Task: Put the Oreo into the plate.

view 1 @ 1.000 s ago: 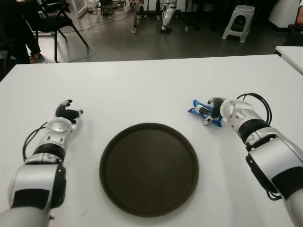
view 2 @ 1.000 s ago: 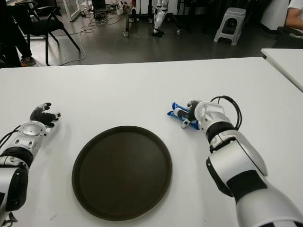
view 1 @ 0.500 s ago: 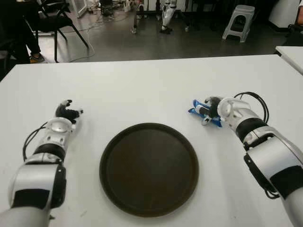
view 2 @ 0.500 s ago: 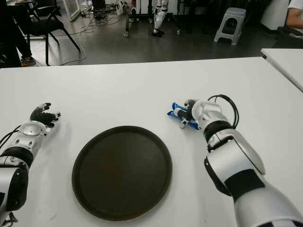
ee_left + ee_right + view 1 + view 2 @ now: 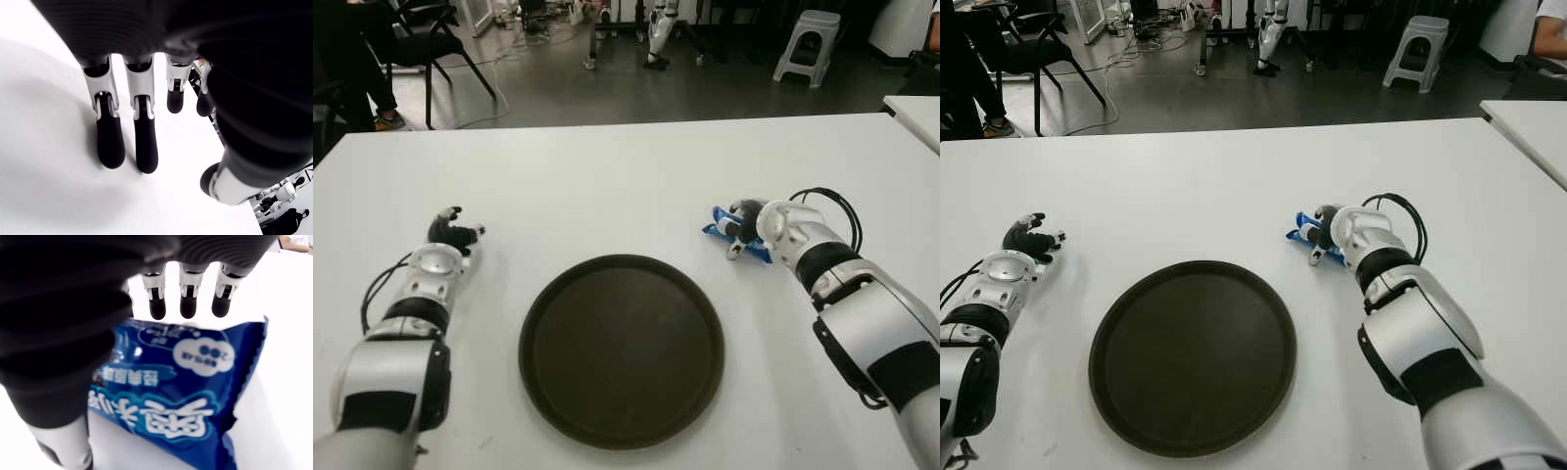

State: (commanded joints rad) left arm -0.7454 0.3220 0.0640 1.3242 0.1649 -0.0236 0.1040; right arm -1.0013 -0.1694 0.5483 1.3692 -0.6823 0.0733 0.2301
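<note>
White-and-black arms, looped black cables, black-tipped white fingers (image 5: pixel 110 142)

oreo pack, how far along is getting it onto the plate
Nothing is finished yet: the plate holds nothing. The right robot hand is over the blue Oreo pack, fingers extended, no closed grasp visible; the pack lies on the table beside the plate. Grasping, lifting and placing remain. The left robot hand sits left of the plate.

- Plate (image 5: pixel 622 351) lies on table (image 5: pixel 607 186), centre front.
- Oreo (image 5: pixel 727 231) lies right of and behind the plate, under right hand (image 5: pixel 751 227).
- Left hand (image 5: pixel 450 229) shows left of the plate.
</note>
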